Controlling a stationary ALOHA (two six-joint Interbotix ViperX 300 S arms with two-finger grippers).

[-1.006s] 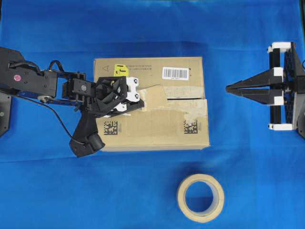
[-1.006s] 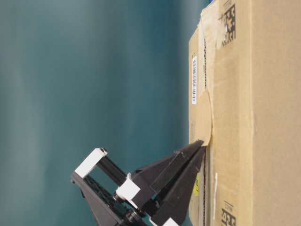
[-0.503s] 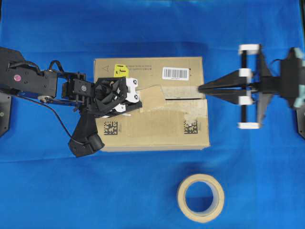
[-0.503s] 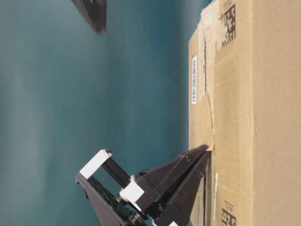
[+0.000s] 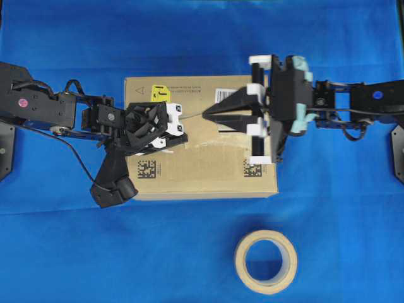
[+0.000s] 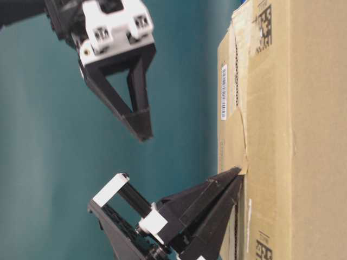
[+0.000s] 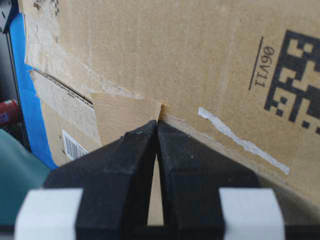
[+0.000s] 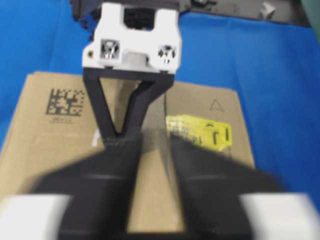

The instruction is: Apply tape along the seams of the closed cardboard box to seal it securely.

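Observation:
The brown cardboard box [image 5: 208, 165] lies in the middle of the blue cloth. My left gripper [image 5: 184, 140] is shut on the corner of the squarish tan tape [image 5: 201, 131], with its tips down on the box top by the seam [image 6: 236, 70]. The left wrist view shows these tips [image 7: 158, 122] pinching the tape [image 7: 122, 117] beside the dark slit [image 7: 65, 87]. My right gripper [image 5: 207, 113] hovers above the box with its jaws partly open, empty, pointing at the left gripper. At table level it [image 6: 142, 134] hangs clear of the box top [image 6: 293, 108]. Its wrist view is blurred.
The beige ring-shaped roll [image 5: 266, 261] lies on the cloth in front of the box. A yellow sticker [image 5: 158, 93] and a partly covered barcode label [image 5: 228, 96] sit along the far flap. Two square codes [image 5: 146, 168] mark the near flap.
My right gripper has swept from the right edge of the cloth to over the box, close to the left gripper. The left gripper has stayed put; the tape lies a little flatter.

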